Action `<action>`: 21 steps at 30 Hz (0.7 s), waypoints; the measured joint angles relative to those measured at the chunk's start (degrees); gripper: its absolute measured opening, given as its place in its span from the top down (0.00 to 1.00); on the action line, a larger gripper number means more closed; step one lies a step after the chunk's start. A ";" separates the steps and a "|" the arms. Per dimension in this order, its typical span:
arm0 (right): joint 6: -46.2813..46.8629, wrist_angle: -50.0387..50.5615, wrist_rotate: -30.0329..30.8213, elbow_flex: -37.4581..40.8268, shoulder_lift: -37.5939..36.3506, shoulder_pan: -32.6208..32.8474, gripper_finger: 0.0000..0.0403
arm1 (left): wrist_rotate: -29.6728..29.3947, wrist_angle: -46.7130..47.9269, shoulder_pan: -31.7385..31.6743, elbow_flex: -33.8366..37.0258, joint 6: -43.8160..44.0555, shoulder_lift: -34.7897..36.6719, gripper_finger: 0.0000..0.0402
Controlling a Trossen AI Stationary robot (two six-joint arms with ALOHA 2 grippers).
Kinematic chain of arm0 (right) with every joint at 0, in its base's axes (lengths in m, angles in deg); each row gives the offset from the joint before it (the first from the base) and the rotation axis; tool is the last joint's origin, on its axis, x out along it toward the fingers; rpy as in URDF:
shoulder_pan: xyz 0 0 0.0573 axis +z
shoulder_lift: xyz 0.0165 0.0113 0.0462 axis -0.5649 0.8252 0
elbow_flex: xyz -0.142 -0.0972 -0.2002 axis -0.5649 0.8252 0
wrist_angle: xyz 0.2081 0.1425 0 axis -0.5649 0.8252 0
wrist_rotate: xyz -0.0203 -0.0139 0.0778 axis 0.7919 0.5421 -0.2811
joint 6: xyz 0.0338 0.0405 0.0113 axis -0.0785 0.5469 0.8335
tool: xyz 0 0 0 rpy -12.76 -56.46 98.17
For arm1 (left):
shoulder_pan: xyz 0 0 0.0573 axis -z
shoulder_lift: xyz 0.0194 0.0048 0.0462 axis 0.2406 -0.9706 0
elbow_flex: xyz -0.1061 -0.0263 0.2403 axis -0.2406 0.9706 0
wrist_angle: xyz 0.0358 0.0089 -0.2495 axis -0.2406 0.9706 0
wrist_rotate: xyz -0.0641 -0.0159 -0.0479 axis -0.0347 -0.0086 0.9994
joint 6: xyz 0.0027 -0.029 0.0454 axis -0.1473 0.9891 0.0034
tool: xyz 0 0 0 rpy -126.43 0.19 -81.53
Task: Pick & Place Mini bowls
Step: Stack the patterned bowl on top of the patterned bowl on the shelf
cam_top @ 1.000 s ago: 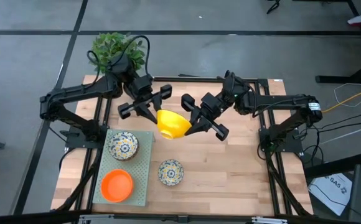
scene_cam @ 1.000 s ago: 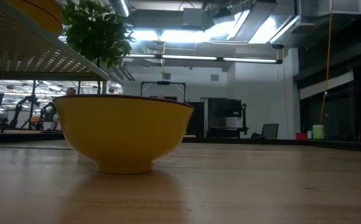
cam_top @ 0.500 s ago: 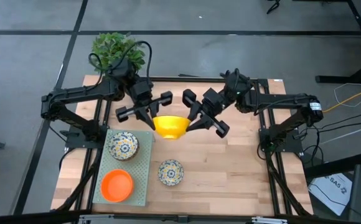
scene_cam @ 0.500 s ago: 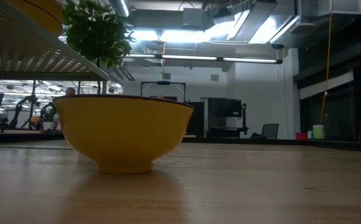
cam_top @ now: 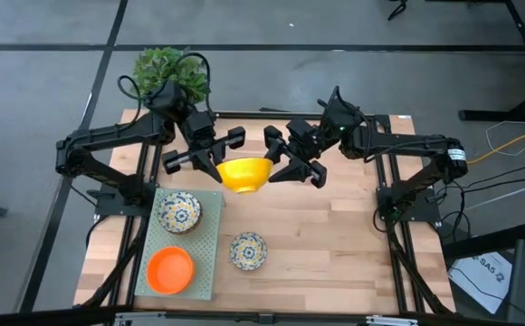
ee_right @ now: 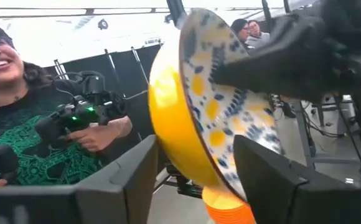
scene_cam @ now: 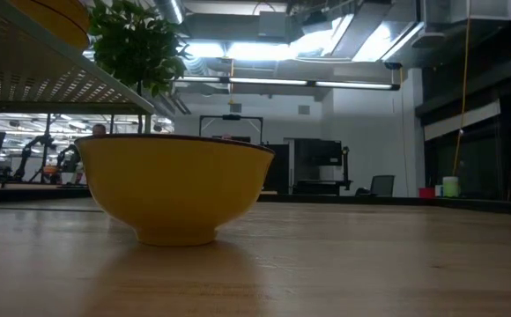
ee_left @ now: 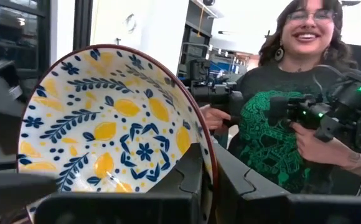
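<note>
Hanging above the back middle of the counter (cam_top: 335, 244), a yellow-outside bowl (cam_top: 243, 173) sits between the two hands, tipped on its side. Its inside, seen from the left wrist view, is white with blue leaves and yellow lemon shapes around a blue flower centre, dark rim.

Left hand (cam_top: 215, 159): clamped tight on the bowl's rim, one finger (ee_left: 187, 180) inside the wall, the other outside. Bowl is at this hand's fingertips.

Right hand (cam_top: 291, 156): fingers spread wide, the bowl's yellow wall lies between them in the right wrist view; contact not clear.

Other bowls on the counter:
- patterned bowl (cam_top: 179, 211) on the pale green raised shelf, far end
- plain orange bowl (cam_top: 170, 269) on the same shelf, near end
- second patterned bowl (cam_top: 248, 250) on bare wood just beside the shelf

Low view: a yellow-walled bowl (scene_cam: 174, 187) stands upright on the wood close to the camera.

A person in a dark green-printed shirt (ee_left: 274, 118) stands beyond the counter, holding dark handles.

Potted plant (cam_top: 166, 70) behind the left arm.
</note>
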 joint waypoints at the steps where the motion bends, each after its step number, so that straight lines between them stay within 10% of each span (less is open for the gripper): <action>1: -0.05 0.00 -0.03 0.04 0.00 -0.28 0.46 | 0.04 0.12 0.02 0.00 0.00 0.30 0.98; 21: -8.27 28.40 6.15 0.08 -9.62 -2.64 0.43 | -6.51 20.24 -1.87 -0.02 -4.40 10.18 0.98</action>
